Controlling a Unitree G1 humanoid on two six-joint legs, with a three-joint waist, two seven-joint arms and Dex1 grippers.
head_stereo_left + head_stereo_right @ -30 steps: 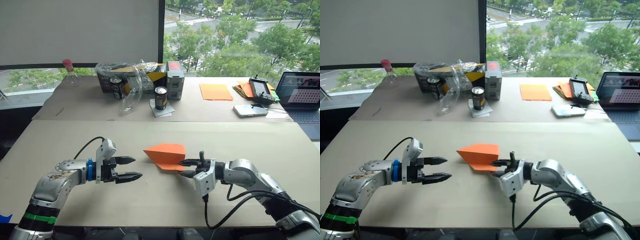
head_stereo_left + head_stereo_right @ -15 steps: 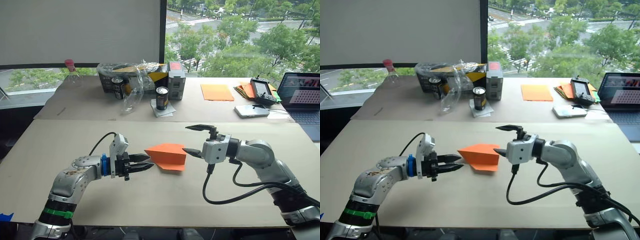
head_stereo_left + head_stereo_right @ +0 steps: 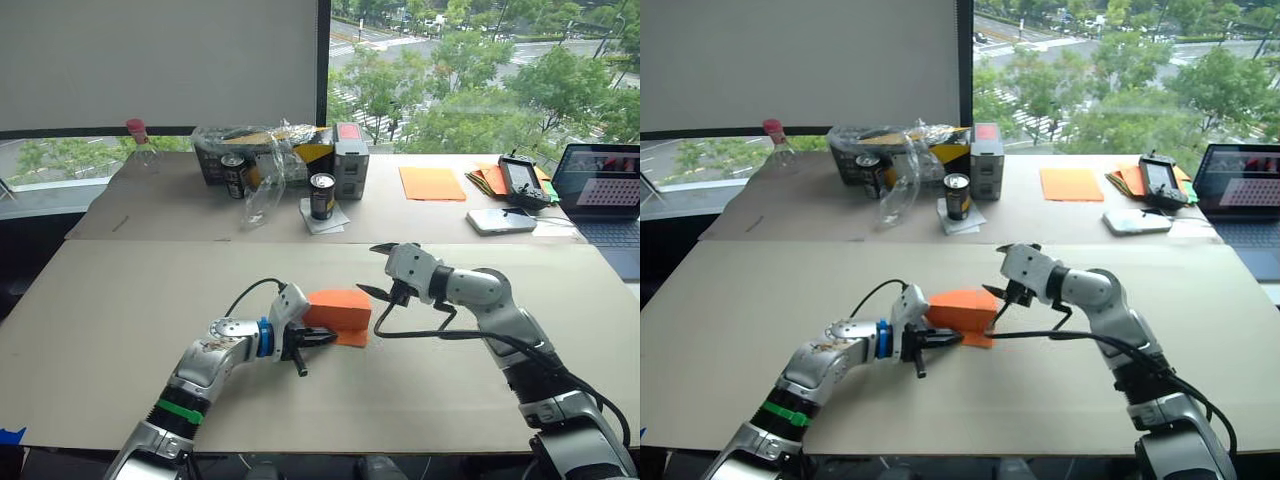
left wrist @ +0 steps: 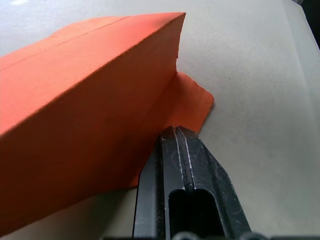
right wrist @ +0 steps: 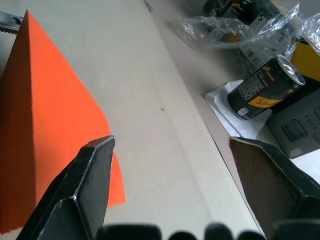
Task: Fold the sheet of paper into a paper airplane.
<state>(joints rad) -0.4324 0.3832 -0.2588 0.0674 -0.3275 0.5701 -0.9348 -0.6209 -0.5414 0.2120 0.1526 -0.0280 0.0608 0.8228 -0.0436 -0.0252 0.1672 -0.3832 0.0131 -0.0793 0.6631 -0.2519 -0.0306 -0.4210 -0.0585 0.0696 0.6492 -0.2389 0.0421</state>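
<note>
The sheet of paper (image 3: 338, 308), a bright orange folded wedge, lies mid-table with its upper layer standing up like a wall (image 4: 90, 100) over a flat lower flap. My left gripper (image 3: 322, 338) is shut. Its tips (image 4: 175, 131) touch the paper's near edge where wall and flap meet, and I cannot tell whether a layer is pinched. My right gripper (image 3: 378, 270) hangs open just right of the paper, slightly above the table. One of its fingers (image 5: 95, 165) is close to the orange edge (image 5: 45, 125) and holds nothing.
At the back stand a plastic-wrapped box (image 3: 265, 150), two cans (image 3: 321, 196) (image 3: 233, 175) and a bottle (image 3: 138, 140). A smooth orange sheet (image 3: 432, 183), a paper stack (image 3: 490, 178), a controller (image 3: 521, 180), a phone (image 3: 500, 220) and a laptop (image 3: 605, 190) sit back right.
My left gripper moved right to the paper and went from open to shut. My right gripper drew off the paper, opened wider and now hovers at its right end. The paper's top layer stands higher.
</note>
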